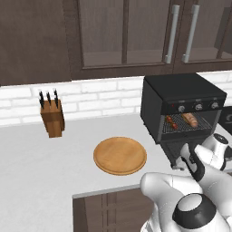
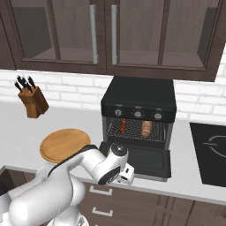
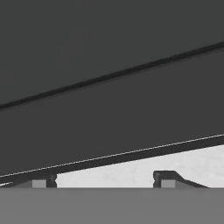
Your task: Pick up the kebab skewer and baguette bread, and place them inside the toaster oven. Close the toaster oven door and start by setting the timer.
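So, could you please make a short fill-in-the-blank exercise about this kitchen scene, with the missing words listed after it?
1. The kebab skewer and the baguette bread lie on the wire rack inside the ____.
2. The toaster oven door is folded down, so the oven is ____.
3. The round wooden plate on the counter has ____ on it.
4. The knife block stands to the ____ of the plate in both base views.

Missing words: toaster oven; open; nothing; left

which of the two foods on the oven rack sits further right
The baguette bread, the brown loaf on the right of the toaster oven rack. The kebab skewer, thin with red chunks, lies to its left.
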Tool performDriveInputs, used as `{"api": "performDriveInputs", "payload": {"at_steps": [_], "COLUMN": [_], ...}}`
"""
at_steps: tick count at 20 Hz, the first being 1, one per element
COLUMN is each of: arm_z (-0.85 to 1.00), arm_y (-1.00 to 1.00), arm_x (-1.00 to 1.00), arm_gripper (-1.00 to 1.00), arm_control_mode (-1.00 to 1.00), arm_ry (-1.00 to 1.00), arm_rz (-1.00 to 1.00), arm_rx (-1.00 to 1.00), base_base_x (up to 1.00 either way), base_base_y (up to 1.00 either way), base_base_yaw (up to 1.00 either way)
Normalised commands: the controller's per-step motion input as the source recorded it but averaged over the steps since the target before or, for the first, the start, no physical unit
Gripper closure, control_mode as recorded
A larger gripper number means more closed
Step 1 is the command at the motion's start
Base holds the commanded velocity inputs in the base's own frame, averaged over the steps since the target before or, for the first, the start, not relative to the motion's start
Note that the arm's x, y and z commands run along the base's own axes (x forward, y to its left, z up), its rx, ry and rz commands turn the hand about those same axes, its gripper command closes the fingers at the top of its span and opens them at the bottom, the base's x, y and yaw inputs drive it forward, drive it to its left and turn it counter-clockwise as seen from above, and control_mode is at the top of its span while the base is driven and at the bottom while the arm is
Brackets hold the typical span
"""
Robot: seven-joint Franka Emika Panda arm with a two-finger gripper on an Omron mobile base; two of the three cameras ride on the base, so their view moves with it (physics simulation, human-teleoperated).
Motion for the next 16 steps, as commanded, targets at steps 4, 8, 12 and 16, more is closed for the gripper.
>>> {"api": "performDriveInputs", "payload": {"at_steps": [4, 8, 12, 16], "arm_z": [-0.40, -0.29, -0.17, -0.03], "arm_y": [0.72, 0.72, 0.73, 0.71], "arm_x": [0.00, 0.00, 0.04, 0.36], "arm_gripper": [-1.00, -1.00, -1.00, -1.00], "arm_control_mode": [-1.00, -1.00, -1.00, -1.00], "arm_ry": [-0.22, -0.29, -0.29, -0.20], "arm_rz": [0.00, 0.00, 0.00, -0.03], "arm_rx": [-0.01, -0.06, -0.08, -0.12], "base_base_x": [0.00, 0.00, 0.00, 0.00], "base_base_y": [0.00, 0.00, 0.00, 0.00], "base_base_yaw": [0.00, 0.00, 0.00, 0.00]}}
